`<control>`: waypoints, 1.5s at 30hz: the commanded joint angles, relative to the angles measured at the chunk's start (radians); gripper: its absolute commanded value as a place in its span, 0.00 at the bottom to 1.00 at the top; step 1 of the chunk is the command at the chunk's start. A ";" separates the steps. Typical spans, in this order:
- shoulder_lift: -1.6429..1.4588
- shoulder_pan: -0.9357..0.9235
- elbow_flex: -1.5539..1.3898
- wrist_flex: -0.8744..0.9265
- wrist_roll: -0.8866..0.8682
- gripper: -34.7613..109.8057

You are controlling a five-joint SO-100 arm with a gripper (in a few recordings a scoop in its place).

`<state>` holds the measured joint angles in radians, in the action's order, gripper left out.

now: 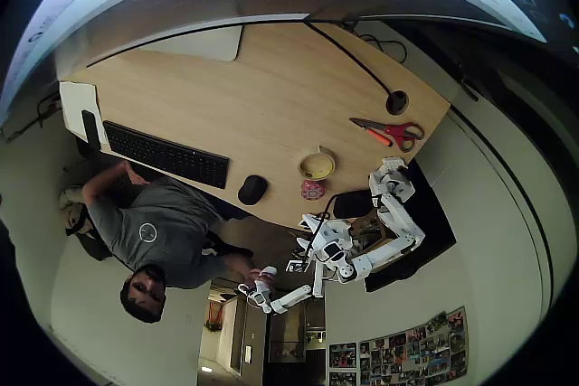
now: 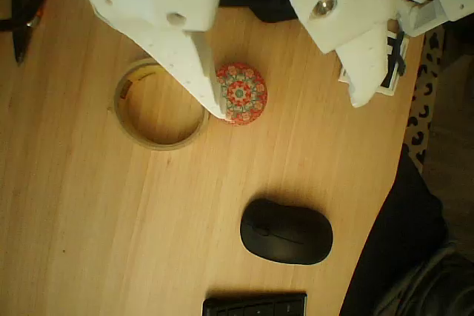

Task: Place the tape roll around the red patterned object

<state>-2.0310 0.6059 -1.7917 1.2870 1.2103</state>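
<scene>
The tape roll [image 2: 159,143] is a beige ring lying flat on the wooden table, left of the red patterned object [image 2: 241,93] in the wrist view. That object stands outside the ring, a small gap away. My white gripper [image 2: 289,101] hovers open above them; its left finger's tip overlaps the spot between ring and object, and nothing is held. In the overhead view the tape roll [image 1: 303,167] sits just above the red patterned object [image 1: 312,190] near the table's lower edge, with my gripper [image 1: 391,175] below them.
A black mouse [image 2: 286,232] lies below the red object, a keyboard [image 2: 254,306] beyond it. Red-handled scissors [image 1: 391,131] lie on the table's right part. A person [image 1: 149,228] sits by the keyboard [image 1: 167,154]. The table's edge [image 2: 385,183] runs close on the right.
</scene>
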 commanded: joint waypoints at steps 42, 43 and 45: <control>-0.173 -0.584 -0.310 0.074 -0.080 0.68; -0.195 -0.592 -0.393 0.032 -0.095 0.68; -0.207 -0.597 -0.531 -0.035 -0.146 0.67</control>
<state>-2.1798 0.0153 -2.1276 1.3162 1.0937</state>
